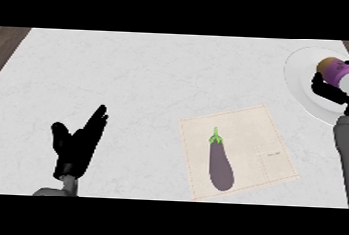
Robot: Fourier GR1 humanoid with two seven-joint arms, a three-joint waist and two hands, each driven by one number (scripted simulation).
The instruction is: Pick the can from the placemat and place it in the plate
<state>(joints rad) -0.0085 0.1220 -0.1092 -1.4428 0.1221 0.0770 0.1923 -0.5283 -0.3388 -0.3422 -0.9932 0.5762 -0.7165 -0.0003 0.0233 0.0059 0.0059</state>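
Observation:
A purple can (341,73) with a tan top lies tilted over the white plate (301,89) at the right edge. My right hand (330,90) is curled round the can from below, partly hiding it. The beige placemat (268,136) lies at centre right and holds only a purple eggplant (220,162) with a green stem. My left hand (78,144) rests open at the lower left, fingers up, far from the mat.
The counter (135,78) is pale marble. Dark wood shows at the top left corner (5,45) and the top right corner. The plate runs past the right edge of the view.

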